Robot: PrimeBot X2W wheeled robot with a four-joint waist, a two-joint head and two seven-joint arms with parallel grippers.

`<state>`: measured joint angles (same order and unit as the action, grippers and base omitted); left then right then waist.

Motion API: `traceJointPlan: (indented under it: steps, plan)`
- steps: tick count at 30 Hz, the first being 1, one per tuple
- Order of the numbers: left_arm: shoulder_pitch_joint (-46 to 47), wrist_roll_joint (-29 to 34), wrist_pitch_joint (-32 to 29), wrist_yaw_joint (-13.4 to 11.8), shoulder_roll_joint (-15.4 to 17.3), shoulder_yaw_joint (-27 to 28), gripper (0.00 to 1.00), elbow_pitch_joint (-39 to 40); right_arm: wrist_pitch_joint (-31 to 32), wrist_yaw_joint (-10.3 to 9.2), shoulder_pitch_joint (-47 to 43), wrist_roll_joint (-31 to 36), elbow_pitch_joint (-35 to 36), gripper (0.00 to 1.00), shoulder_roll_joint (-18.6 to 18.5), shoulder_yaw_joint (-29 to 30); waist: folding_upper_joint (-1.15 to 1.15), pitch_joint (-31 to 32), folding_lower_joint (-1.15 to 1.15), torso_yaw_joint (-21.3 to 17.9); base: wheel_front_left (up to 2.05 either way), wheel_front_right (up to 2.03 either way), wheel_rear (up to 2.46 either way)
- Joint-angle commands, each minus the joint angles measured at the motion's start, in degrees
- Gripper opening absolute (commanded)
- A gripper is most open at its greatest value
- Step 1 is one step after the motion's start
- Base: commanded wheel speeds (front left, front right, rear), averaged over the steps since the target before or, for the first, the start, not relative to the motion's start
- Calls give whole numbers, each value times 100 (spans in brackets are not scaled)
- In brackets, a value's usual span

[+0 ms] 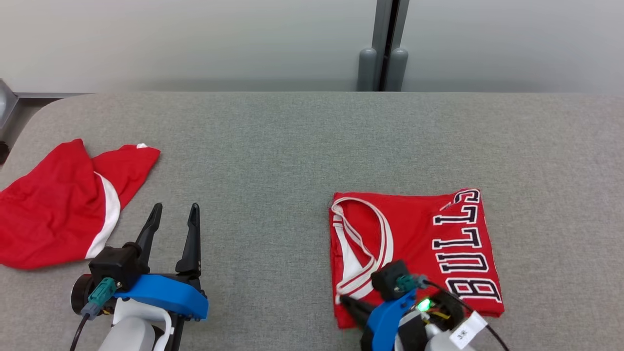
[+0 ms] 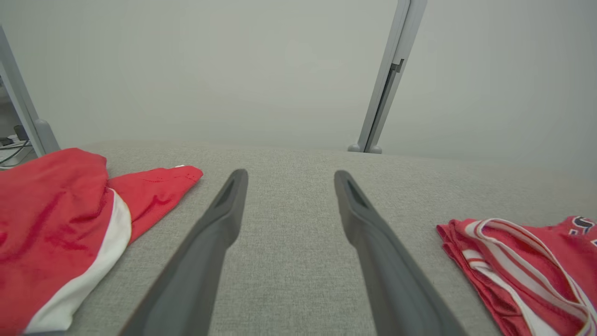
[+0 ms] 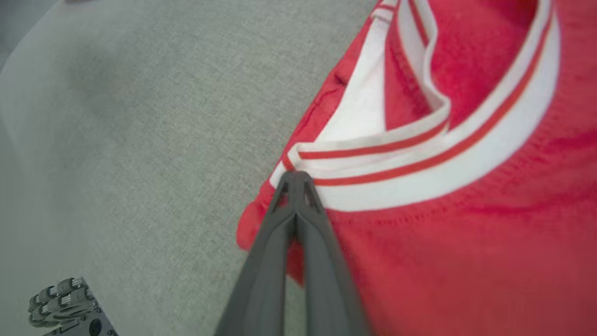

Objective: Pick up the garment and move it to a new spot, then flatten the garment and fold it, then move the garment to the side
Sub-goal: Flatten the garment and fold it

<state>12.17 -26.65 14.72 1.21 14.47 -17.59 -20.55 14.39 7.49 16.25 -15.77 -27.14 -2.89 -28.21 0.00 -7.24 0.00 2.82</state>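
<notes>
Jersey (image 1: 414, 234), folded into a rectangle, on the grey table (image 1: 273, 146) right of centre and near the front edge, with the right gripper (image 3: 295, 179) at its near left corner. This gripper's fingers are pressed together with the tips lying on the striped white trim. Whether any cloth is caught between them cannot be told. The left gripper (image 1: 174, 214) hovers over bare table with its jaws apart and holds nothing. It sits between the jersey and a second, crumpled red garment (image 1: 53, 209) lying well apart at the left.

Risks, judged from this pose:
- A pinch that takes only the top layer or the trim would, on a sideways pull, peel the fold open.
- A pinch that takes nothing would slip off and leave the jersey where it lies.
- A drag from one corner alone would likely skew the rectangle or bunch it against the textured table covering.

Appearance: red knit, with white bands carrying red stripes on the left half and black-and-white outlined lettering along the right edge. The layers lie flat and the edges are fairly square, with the near left corner slightly rumpled.
</notes>
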Motion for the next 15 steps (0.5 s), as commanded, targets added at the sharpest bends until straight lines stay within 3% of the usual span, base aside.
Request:
traceJointPlan:
  steps: [1,6,11,12,13,15]
  plan:
    - [98,-7,3,28,6,-25,100,-39,93,2,65,-363,-115,0,-11,-330,0,10,0,40,0,0,0]
    - [14,-34,11,-9,9,-32,100,-48,128,1,91,-1495,126,0,-12,-1044,0,31,0,52,0,0,0]
    - [-82,-57,18,-61,50,15,100,-21,-308,1,172,-1848,626,0,-18,-677,0,90,0,-40,0,0,0]
    - [-108,-63,20,-73,54,30,100,-16,-463,2,164,-1795,782,22,-65,-466,0,115,0,-68,0,0,0]
    - [-127,-68,22,-77,56,36,100,-4,-611,1,127,-1721,916,100,-118,-206,0,136,0,-91,0,0,0]
    - [-160,-86,27,-99,69,64,100,8,-933,1,-48,-1517,1208,100,-228,417,0,191,0,-146,0,0,0]
